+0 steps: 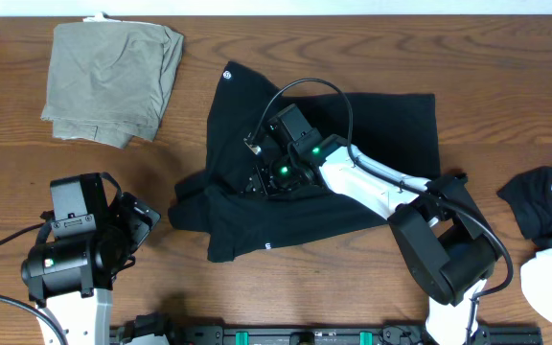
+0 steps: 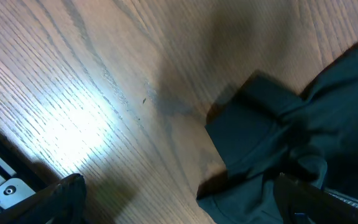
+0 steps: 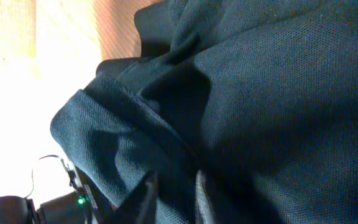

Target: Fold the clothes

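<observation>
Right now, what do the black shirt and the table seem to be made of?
The black shirt: matte fine-mesh knit, probably synthetic; tiny pinhole texture shows close up. The table: wood or wood-look veneer, semi-gloss; grain lines and a glare patch.

Black garment (image 2: 291,137) on the wooden table (image 2: 104,68)
We see its hemmed flap lying flat on the wood at right, bright glare at left, and our left gripper (image 2: 182,202) low in frame, fingers (image 2: 64,198) spread wide.
</observation>
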You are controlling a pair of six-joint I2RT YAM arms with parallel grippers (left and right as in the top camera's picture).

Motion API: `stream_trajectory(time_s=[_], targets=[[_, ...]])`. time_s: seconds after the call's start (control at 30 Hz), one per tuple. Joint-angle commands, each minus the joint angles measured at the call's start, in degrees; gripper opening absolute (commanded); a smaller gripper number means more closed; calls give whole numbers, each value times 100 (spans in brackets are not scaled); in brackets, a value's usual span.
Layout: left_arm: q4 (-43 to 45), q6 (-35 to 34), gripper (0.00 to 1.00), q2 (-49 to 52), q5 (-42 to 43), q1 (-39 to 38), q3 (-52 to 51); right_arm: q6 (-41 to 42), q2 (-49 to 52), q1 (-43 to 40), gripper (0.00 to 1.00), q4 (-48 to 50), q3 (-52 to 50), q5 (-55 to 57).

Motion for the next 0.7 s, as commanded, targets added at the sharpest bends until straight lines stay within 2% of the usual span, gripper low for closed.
stream_trajectory(time_s=[0.0, 0.13, 0.4, 0.57, 0.67], targets=[[-28, 76, 98, -37, -11, 39, 107, 42, 96, 109, 16, 11, 111, 24], [-28, 76, 98, -37, -11, 39, 107, 131, 96, 212, 2, 7, 111, 251], [-28, 76, 98, -35, -11, 39, 107, 278, 90, 269, 2, -238, 133, 1816], [-28, 76, 98, -35, -11, 39, 105, 138, 85, 151, 1, -1513, 820, 3206], [-24, 76, 98, -35, -11, 39, 105, -35, 85, 197, 1, -2173, 1438, 3615]])
